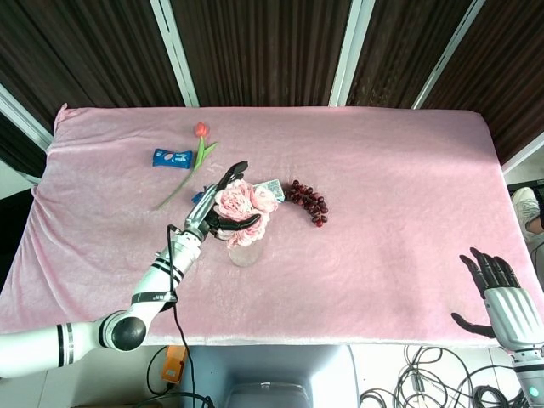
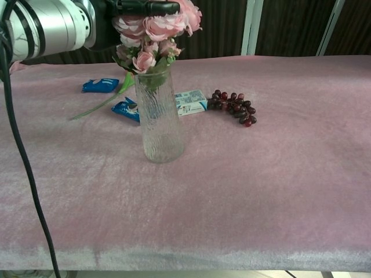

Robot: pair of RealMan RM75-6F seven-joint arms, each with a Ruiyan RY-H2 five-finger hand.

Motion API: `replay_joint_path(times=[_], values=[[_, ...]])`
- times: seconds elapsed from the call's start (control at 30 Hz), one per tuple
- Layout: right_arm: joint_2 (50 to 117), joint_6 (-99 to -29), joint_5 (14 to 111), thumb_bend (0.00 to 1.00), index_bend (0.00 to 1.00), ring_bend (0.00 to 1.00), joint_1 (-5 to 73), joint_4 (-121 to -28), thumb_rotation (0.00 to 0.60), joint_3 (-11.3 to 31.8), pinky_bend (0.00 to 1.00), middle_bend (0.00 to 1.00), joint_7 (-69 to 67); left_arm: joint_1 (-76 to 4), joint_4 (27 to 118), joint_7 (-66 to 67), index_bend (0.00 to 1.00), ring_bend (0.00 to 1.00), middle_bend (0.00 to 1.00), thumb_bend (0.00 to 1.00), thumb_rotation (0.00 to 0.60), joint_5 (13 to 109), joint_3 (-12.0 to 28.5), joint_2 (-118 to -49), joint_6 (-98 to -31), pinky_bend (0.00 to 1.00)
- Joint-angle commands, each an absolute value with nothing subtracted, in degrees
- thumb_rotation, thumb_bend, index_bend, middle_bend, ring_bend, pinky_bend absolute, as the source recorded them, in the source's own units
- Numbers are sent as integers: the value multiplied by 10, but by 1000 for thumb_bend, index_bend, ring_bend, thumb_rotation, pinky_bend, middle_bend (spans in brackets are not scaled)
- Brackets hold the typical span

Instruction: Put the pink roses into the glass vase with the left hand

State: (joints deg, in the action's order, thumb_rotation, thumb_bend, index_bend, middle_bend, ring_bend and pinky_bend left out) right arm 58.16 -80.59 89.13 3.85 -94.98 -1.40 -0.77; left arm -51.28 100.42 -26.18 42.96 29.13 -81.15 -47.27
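So the pink roses (image 2: pixel 155 29) sit in the glass vase (image 2: pixel 157 119) now, stems down inside, blooms bunched over the rim, which is why it stands upright mid-table. The left hand (image 1: pixel 214 209) hovers beside the blooms with its fingers (image 1: pixel 237 168) spread, apparently gripping nothing. The right hand (image 1: pixel 500 293) rests open at the near right, out of the way.

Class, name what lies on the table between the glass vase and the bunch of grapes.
A small printed box lies between the glass vase and the grapes; the chest view shows it best.
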Motion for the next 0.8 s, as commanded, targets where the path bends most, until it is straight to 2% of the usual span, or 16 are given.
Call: replay_joint_path(times=[0.03,0.1,0.2,0.57,0.67,0.8], values=[[581,-807,892,298,0,0,38,-951,600,-14,0,0,-8,-507,1013,-255,0,0,0,207,600,459,286,-798,-463,0],[581,-810,891,298,0,0,37,-950,600,-13,0,0,-4,-500,1040,-204,0,0,0,205,600,512,257,-766,-464,0],[581,-813,893,298,0,0,35,-952,600,-14,0,0,-1,-484,1071,-167,0,0,0,203,600,557,233,-745,-487,0],[591,-814,902,298,0,0,34,-956,600,-18,0,0,24,-422,1145,-127,0,0,0,203,600,648,198,-695,-575,0],[592,-814,905,298,0,0,34,-957,600,-19,0,0,27,-393,1150,-103,0,0,0,200,600,701,170,-676,-608,0],[593,-819,910,298,0,0,32,-957,600,-20,0,0,30,-334,1129,-32,0,0,0,207,600,784,100,-625,-658,0]])
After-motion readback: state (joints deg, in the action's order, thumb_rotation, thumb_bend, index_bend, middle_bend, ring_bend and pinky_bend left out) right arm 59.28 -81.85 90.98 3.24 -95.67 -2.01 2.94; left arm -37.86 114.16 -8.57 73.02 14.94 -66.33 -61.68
